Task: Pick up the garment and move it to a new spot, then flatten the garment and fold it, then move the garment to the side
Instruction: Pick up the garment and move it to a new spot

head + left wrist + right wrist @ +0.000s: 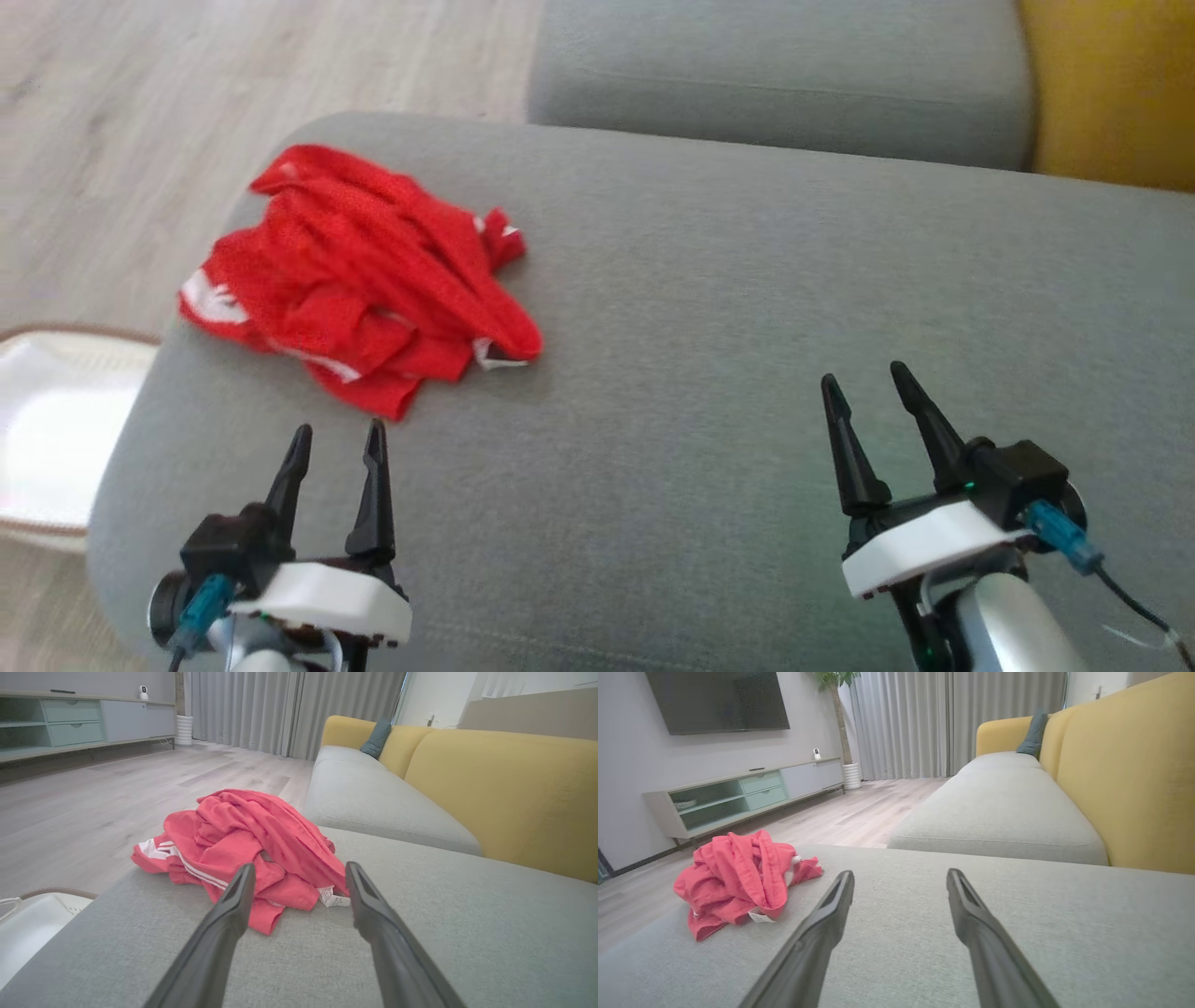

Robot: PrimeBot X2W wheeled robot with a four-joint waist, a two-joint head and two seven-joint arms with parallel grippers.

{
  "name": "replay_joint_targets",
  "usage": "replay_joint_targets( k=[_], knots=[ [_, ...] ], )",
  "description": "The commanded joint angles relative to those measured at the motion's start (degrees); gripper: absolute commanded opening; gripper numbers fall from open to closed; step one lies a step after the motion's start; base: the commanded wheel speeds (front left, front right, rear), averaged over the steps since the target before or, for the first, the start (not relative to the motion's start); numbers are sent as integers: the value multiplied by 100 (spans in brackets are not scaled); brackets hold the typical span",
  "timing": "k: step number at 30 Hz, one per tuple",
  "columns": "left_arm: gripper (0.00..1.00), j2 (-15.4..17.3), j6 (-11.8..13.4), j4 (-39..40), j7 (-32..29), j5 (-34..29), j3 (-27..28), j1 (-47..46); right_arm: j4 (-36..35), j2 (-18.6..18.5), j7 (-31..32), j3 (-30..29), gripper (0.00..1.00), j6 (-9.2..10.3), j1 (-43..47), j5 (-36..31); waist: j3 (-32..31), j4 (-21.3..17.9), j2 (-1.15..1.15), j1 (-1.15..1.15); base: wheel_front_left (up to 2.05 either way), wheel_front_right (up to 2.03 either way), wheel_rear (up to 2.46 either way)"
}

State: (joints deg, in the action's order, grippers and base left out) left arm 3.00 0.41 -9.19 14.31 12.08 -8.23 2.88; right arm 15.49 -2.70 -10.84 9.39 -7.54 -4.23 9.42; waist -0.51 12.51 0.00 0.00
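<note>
1. On the near grey seat cushion of a sofa, toward its left end, lies the red garment. It is crumpled in a heap, with white stripes along one edge and a small white label sticking out on the side nearest the robot.
2. The left gripper is just short of the heap's near edge, its jaws apart and holding nothing. In the left wrist view its two fingers frame the garment's near side.
3. The right gripper is well apart from the garment, over bare cushion to the right, with its jaws likewise apart and empty.
4. Beyond the near cushion sits a second grey seat cushion. A yellow backrest runs along the right side, with a teal pillow at its far end.
5. A white container with a brown rim stands on the pale wood floor beside the cushion's left end, near the garment.
6. Across the room, a low media cabinet stands under a dark screen, next to grey curtains.
</note>
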Motion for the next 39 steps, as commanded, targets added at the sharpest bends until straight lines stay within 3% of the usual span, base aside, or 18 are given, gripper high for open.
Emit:
replay_joint_targets(
  k=[1,11,19,33,39],
  knots=[
    [100,-12,-15,216,69,-59,224,-356,-189,-18,-59,165,100,5,-315,37,81,272,0,0,0,0,0],
    [100,-12,-44,209,69,-143,247,-253,-4,-18,-154,474,100,5,-303,254,-50,1134,0,0,0,0,0],
    [100,-12,-85,257,69,-226,365,-112,114,-18,-250,600,100,5,-289,420,-137,1384,0,0,0,0,0],
    [100,133,-210,408,69,-261,633,-348,185,-18,-307,506,100,5,-374,393,34,866,0,0,0,0,0],
    [100,766,-482,174,-60,-239,802,-1219,60,-18,-206,291,100,5,-531,172,413,443,0,0,0,0,0]
  ],
)
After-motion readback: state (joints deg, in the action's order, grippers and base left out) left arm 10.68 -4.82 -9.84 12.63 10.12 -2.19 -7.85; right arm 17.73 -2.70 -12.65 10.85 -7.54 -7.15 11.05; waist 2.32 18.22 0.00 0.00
